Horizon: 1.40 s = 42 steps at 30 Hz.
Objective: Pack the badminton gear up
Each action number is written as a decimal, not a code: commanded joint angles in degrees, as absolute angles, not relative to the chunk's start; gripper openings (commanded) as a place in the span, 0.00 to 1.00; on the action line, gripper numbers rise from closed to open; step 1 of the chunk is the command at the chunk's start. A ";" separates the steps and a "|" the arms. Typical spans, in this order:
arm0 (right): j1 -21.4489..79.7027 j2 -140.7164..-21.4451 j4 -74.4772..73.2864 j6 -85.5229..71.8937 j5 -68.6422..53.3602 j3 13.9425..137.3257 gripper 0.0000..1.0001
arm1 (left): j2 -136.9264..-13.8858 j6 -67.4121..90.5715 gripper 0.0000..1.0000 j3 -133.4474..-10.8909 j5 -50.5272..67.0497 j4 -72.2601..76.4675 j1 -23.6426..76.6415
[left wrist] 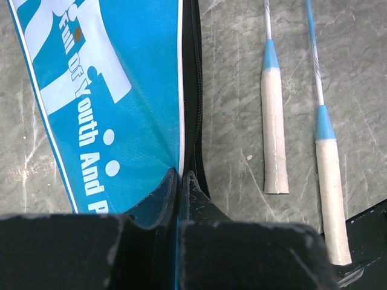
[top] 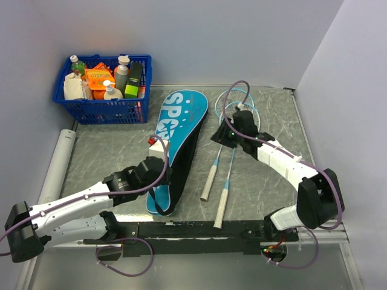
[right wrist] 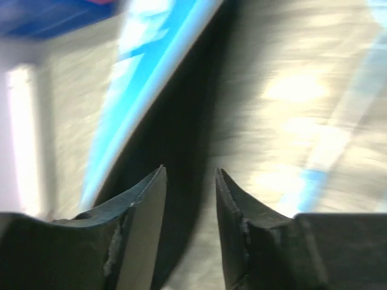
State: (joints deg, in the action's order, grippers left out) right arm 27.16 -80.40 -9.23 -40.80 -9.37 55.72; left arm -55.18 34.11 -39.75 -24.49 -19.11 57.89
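The long teal bag (top: 176,136) printed "SPORT" lies in the middle of the table, and its zipper edge shows in the left wrist view (left wrist: 109,90). My left gripper (top: 159,173) is shut on the bag's right edge near the narrow end (left wrist: 180,176). Two light-blue rackets (top: 236,103) lie right of the bag, their grey-white handles (left wrist: 273,127) pointing toward me. My right gripper (top: 222,136) hovers open and empty over the racket shafts, beside the bag's dark edge (right wrist: 190,172). The right wrist view is blurred. I cannot make out any shuttlecock for certain.
A blue basket (top: 100,110) of bottles and packets stands at the back left. A white tube (top: 57,160) lies along the left wall. Walls close the table at the back and right. A black rail (top: 199,229) runs along the near edge.
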 commanded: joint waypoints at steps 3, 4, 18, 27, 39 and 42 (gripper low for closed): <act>22.50 -80.42 -24.43 -35.42 3.24 53.18 0.54 | -51.77 33.57 0.01 -41.66 -26.10 -14.77 57.57; 22.06 -80.85 -24.52 -35.33 3.95 52.91 0.55 | -51.51 33.57 0.01 -41.57 -26.19 -14.59 57.66; 21.18 -92.10 -26.63 -37.00 7.29 56.69 0.58 | -49.48 33.40 0.01 -40.08 -25.40 -13.71 57.48; 21.27 -95.71 -26.54 -37.44 7.47 58.18 0.36 | -48.87 32.87 0.01 -39.29 -25.58 -13.54 57.22; 21.18 -88.61 -26.63 -37.53 10.10 54.85 0.00 | -49.75 32.26 0.01 -38.23 -24.61 -12.04 56.34; 22.32 -84.30 -27.68 -37.00 9.41 53.18 0.00 | -50.71 32.08 0.01 -38.32 -25.05 -11.95 55.90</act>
State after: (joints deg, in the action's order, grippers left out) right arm 21.61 -91.77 -26.46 -37.12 7.86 54.37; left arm -50.41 33.21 -37.71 -24.60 -16.84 56.55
